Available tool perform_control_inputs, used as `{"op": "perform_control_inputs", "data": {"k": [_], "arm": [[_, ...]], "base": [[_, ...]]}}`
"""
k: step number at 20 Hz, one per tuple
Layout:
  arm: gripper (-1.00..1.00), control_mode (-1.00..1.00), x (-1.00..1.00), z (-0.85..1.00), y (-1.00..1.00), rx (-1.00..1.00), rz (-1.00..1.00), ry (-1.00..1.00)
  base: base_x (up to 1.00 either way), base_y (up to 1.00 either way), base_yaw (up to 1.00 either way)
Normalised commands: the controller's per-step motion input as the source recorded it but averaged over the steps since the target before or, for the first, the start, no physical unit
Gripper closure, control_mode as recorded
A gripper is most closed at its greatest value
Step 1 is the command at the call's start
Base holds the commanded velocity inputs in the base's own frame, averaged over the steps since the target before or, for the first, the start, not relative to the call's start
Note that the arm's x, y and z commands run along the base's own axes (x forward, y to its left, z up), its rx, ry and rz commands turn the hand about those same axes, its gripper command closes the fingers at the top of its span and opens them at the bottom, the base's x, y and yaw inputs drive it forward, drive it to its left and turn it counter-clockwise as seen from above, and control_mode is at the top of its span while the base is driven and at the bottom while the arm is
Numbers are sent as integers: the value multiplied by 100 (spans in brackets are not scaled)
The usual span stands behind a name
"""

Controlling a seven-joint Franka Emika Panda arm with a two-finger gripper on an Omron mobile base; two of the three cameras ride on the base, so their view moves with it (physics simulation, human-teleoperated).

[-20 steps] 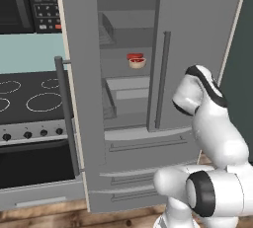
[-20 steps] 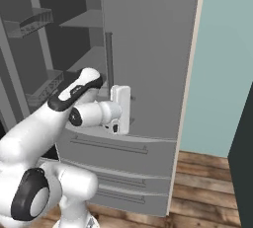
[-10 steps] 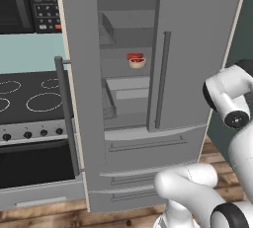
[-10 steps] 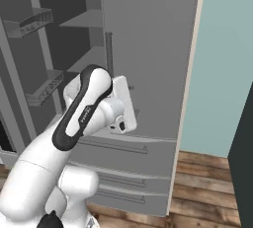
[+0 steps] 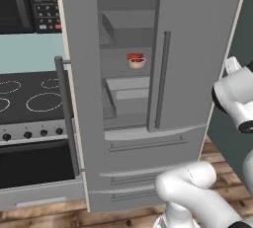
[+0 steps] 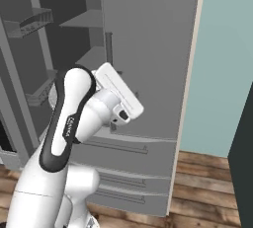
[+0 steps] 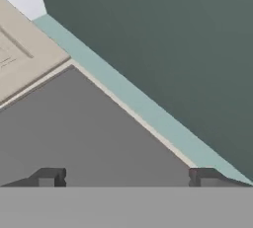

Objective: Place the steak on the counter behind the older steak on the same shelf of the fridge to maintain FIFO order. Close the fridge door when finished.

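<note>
**Hand turned away from the fridge, fingers apart and empty**

The fridge [image 5: 148, 94] stands with its left door swung open, and the older steak [image 5: 136, 61] sits in its tan bowl on a grey shelf [image 5: 123, 81] inside, roughly mid-height in the opening. The new steak is already on the same shelf, just behind the older one.

The hand [image 7: 126, 176] has its two dark fingertips [image 7: 48, 176] spread wide with nothing between them. It points at the closed right door face and the teal wall strip beside it, not into the fridge. In the right base view the hand [image 6: 117, 96] is raised in front of the right door, angled up and to the right.

So the open compartment lies to the hand's left, while the hand faces the opposite way. My reading is that the placing behind the bowl is already done; closing the fridge door remains.
</note>
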Motion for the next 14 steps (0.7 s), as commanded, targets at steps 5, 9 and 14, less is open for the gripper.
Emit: {"op": "perform_control_inputs", "data": {"k": [5,9,14], "arm": [[-100,-100,-27,44,23,-64,-7,-13],[-100,-100,-20,28,41,-71,-7,-10],[-100,-100,-2,28,44,-68,-6,-1]], "base": [[0,0,0],[0,0,0],[0,0,0]]}}
